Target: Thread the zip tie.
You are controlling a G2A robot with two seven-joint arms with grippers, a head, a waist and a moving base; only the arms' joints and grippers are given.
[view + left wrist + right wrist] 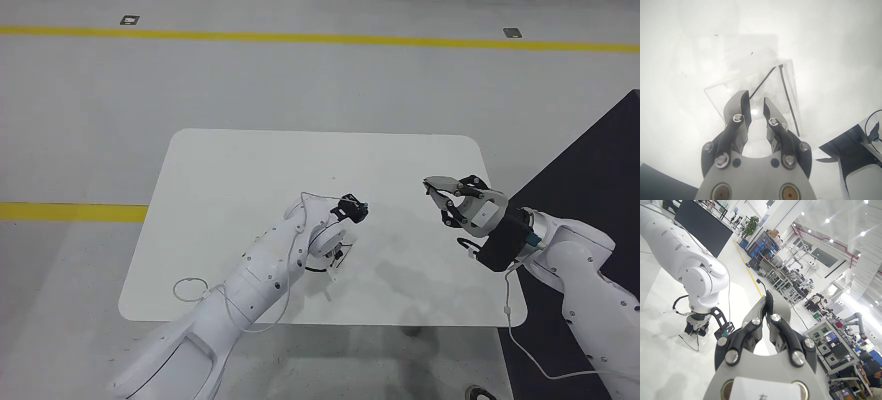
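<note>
My left gripper (756,104) hangs open just above a clear plastic tray (715,100) near the middle of the white table (230,180). Two black zip ties lie in the tray: one slanted zip tie (762,81) has its end beside a left fingertip (745,100), and a second zip tie (788,98) lies along the tray's right side in the left wrist view. My right gripper (767,294) is raised above the table's right part and is shut on a third black zip tie (762,286), whose head (758,281) sticks out past the fingertips. In the top view the right gripper (434,188) faces the left gripper (337,255).
The table's right edge (495,200) borders a dark panel (600,160). A thin cable loop (190,290) lies near the table's front left corner. The table's far half is bare white surface. Workbenches and people stand far off in the room.
</note>
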